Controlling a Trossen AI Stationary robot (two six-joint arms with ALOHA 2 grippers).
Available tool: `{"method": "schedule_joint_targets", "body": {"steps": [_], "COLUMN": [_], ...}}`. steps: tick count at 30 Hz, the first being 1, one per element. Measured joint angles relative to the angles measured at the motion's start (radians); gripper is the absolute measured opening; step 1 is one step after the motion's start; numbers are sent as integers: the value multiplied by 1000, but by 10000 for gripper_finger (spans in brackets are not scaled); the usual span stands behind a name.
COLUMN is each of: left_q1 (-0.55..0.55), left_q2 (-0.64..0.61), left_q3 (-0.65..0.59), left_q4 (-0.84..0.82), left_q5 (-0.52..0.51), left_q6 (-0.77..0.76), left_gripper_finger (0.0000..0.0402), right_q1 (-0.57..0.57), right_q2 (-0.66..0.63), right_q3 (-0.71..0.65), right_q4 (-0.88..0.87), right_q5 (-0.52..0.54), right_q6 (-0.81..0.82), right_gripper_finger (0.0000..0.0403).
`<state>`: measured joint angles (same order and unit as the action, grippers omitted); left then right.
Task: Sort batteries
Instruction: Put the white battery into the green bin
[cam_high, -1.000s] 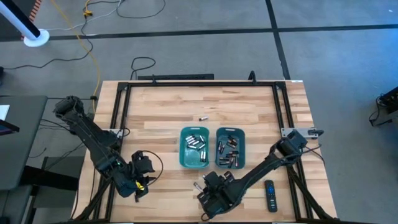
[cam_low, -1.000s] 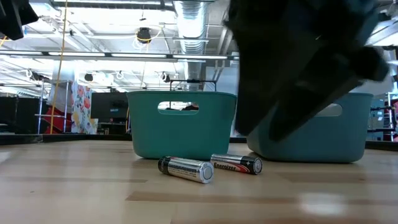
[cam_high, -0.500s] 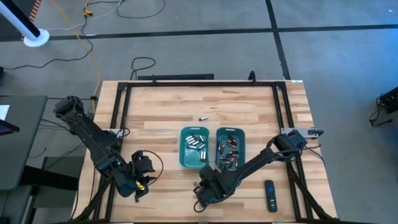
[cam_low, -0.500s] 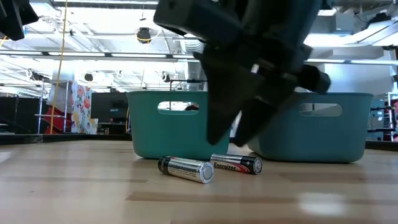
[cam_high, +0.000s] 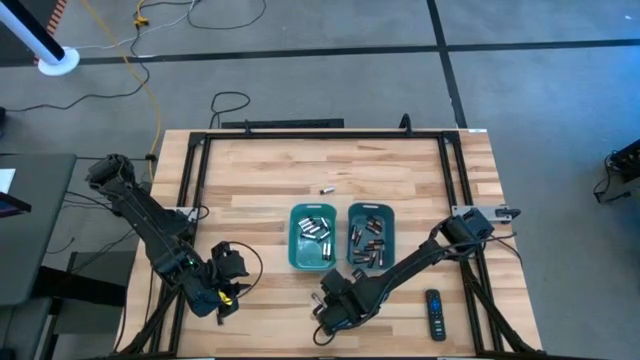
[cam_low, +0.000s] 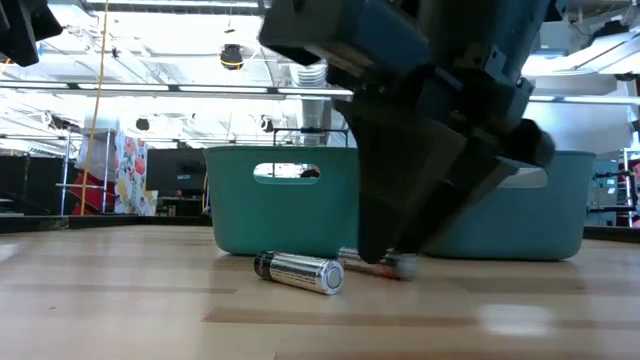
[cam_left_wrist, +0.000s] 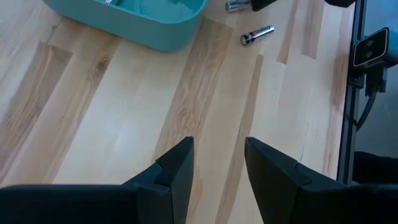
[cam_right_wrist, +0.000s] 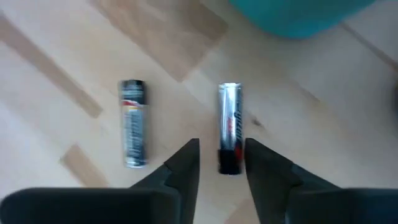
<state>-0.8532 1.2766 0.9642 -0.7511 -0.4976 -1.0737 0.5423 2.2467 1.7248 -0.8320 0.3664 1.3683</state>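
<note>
Straddling red-labelled battery (cam_right_wrist: 229, 135) on table beside teal bins (cam_high: 312, 237) — right gripper (cam_right_wrist: 221, 163) fingers narrow, not yet clamped. Risk: off-centre pinch rolls cell toward neighbouring silver battery (cam_right_wrist: 132, 123). Left gripper (cam_left_wrist: 216, 167) empty, parted.

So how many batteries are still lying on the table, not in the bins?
3. One lies alone beyond the bins. Two lie in front of them: a silvery one, and one between the right gripper's fingers.
</note>
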Motion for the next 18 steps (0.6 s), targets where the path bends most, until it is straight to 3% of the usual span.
{"method": "schedule_joint_targets", "body": {"steps": [12,18], "left_q1": [0,0], "left_q2": [0,0], "left_q3": [0,0], "left_q4": [8,10], "left_q5": [0,0], "left_q6": [-10,-21], "left_gripper_finger": [139,139], "right_q1": [0,0], "right_q2": [-4,-3], "right_q3": [2,2], "right_q4": [55,70], "right_q5": [-47,-47], "right_q6": [-8,-8], "right_gripper_finger": [21,7]}}
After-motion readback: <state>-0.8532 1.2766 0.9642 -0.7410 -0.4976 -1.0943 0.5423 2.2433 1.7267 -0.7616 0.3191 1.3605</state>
